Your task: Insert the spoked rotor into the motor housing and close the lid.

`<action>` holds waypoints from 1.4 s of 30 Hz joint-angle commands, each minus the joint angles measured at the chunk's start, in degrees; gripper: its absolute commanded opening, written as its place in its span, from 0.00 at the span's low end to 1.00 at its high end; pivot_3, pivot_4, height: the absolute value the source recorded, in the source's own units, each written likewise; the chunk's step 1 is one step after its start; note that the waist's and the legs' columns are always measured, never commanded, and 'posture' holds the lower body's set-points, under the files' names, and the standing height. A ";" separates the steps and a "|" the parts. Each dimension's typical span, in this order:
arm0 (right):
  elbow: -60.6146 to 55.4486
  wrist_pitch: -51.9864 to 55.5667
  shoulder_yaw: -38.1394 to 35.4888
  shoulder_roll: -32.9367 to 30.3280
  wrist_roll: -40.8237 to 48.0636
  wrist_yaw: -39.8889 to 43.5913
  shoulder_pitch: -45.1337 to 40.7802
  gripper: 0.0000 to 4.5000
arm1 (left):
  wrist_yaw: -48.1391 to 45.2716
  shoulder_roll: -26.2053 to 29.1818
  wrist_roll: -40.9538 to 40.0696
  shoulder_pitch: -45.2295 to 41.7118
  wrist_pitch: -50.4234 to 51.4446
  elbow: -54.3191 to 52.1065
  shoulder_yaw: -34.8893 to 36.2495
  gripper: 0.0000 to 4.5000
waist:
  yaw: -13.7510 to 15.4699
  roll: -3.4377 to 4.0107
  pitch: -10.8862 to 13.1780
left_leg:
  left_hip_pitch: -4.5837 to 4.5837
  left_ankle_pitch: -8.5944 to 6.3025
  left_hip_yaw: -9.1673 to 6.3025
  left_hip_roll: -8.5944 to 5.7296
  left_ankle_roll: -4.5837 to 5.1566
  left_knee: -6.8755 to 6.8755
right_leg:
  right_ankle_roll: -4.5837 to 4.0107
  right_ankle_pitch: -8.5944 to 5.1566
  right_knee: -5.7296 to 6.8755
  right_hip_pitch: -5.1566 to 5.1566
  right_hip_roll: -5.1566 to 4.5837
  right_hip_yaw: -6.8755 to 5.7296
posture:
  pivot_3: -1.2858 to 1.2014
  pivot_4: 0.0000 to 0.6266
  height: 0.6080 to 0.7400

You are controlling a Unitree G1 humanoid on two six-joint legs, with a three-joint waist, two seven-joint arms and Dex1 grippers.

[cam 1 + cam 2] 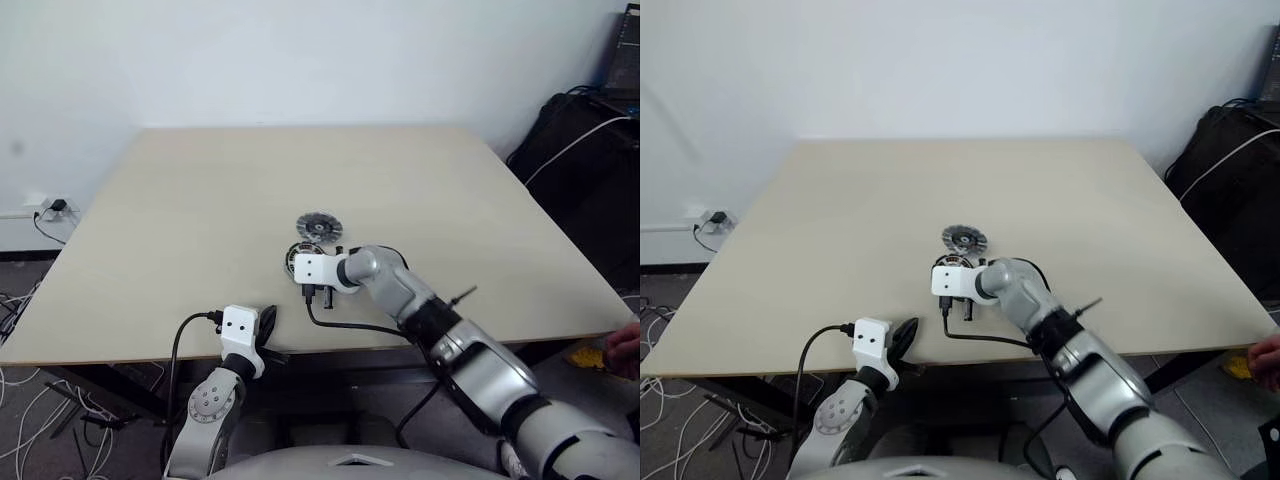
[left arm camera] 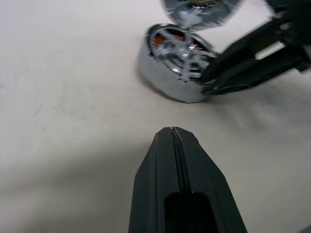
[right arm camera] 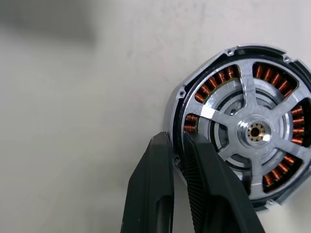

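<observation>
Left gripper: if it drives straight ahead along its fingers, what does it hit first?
Likely the motor housing, with the rotor seated in it. The left gripper points across bare table toward it; depth unclear.

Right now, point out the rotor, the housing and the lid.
spoked rotor (image 3: 254, 131), right wrist view, on its central hub.
motor housing (image 2: 165, 77), left wrist view, on its silver outer wall.
lid (image 1: 319, 226), left eye view, on its ribbed face.

- We see even, bright, diffuse room light on the pale table (image 1: 200, 220), with soft, faint shadows.
- Our left wrist view is blurred, the motor housing (image 2: 175, 63) showing glare on its silver wall.
- Our right wrist view is sharp; a dim shadow sits in one corner.
</observation>
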 commanded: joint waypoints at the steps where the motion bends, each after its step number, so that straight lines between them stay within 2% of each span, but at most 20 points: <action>1: -14.09 8.96 -4.36 -1.72 1.98 -0.21 4.87 0.02 | -0.11 -0.58 -0.29 -0.15 -1.24 -0.85 -0.40 0.00 | 0.20 0.00 0.00 | -0.02 -0.02 0.00 0.00 0.02 -0.01 | 0.00 0.00 -0.06 -0.01 0.00 0.00 | 0.52 0.00 1.00; 5: -28.00 22.03 -8.73 -1.51 4.37 -2.21 12.76 0.02 | -0.57 -0.62 -0.33 -0.08 -1.12 -0.69 -0.88 0.00 | 0.29 0.00 0.01 | -0.07 -0.07 0.00 -0.01 0.11 -0.03 | -0.03 -0.02 -0.17 -0.03 -0.03 0.00 | 0.52 0.00 1.00; 11: -39.72 41.00 -16.13 3.96 7.64 -9.03 17.16 0.02 | -1.03 -0.48 -0.30 -0.20 -0.65 -0.76 -1.43 0.00 | 0.20 -0.01 0.08 | -0.05 -0.07 0.00 0.02 0.10 -0.01 | 0.03 0.01 -0.11 -0.03 -0.18 -0.28 | 0.52 0.00 1.00; 16: -44.80 53.67 -21.64 10.19 10.33 -15.09 15.97 0.02 | -1.14 -0.55 -0.23 -0.48 0.38 -1.43 -1.96 0.00 | 0.20 0.01 0.10 | -0.06 -0.06 0.00 0.05 0.09 -0.02 | 0.05 0.02 -0.12 -0.03 -0.22 -0.49 | 0.52 0.00 1.00; 20: -48.99 60.20 -22.95 12.31 13.00 -18.40 14.21 0.02 | -1.04 -0.46 -0.34 -0.53 1.23 -2.33 -2.08 0.00 | 0.17 0.04 0.12 | -0.09 -0.06 0.00 0.05 0.08 -0.02 | 0.05 0.02 -0.14 -0.04 -0.21 -0.54 | 0.52 0.00 1.00; 24: -51.59 67.69 -27.06 17.63 15.82 -21.47 11.67 0.00 | -0.89 -0.41 -0.44 -0.11 1.88 -3.39 -2.13 0.00 | 0.12 0.03 0.11 | -0.08 -0.06 -0.01 0.06 0.08 -0.02 | 0.06 0.02 -0.13 -0.03 -0.20 -0.70 | 0.52 0.00 1.00; 28: -50.08 68.60 -29.78 20.54 17.66 -24.41 10.78 0.00 | -0.65 -0.43 -0.47 0.17 2.20 -3.95 -2.22 0.00 | 0.15 0.05 0.12 | -0.09 -0.05 -0.02 0.09 0.07 -0.02 | 0.06 0.02 -0.14 -0.02 -0.18 -0.74 | 0.52 0.00 1.00; 31: -46.92 68.53 -29.09 19.38 18.55 -26.70 10.41 0.00 | -0.55 -0.42 -0.40 0.40 2.32 -4.16 -2.29 0.00 | 0.10 0.02 0.11 | -0.09 -0.05 0.01 0.07 0.08 -0.02 | 0.06 0.02 -0.17 -0.01 -0.20 -0.74 | 0.52 0.00 1.00; 33: -47.66 67.02 -27.77 18.57 21.44 -25.26 10.34 0.00 | -0.41 -0.41 -0.44 0.62 2.43 -4.56 -2.27 0.00 | -0.03 0.06 0.14 | -0.09 -0.05 0.01 0.07 0.07 -0.02 | 0.07 0.03 -0.17 -0.01 -0.23 -0.79 | 0.52 0.00 1.00; 42: -50.29 43.36 -21.30 14.11 31.42 -19.29 13.55 0.00 | -0.35 -0.17 -0.43 1.00 3.06 -5.47 -2.28 0.00 | -0.51 -0.07 0.22 | -0.08 -0.04 -0.01 0.15 0.06 -0.07 | 0.09 0.01 -0.22 0.00 -0.10 -0.83 | 0.52 0.00 1.00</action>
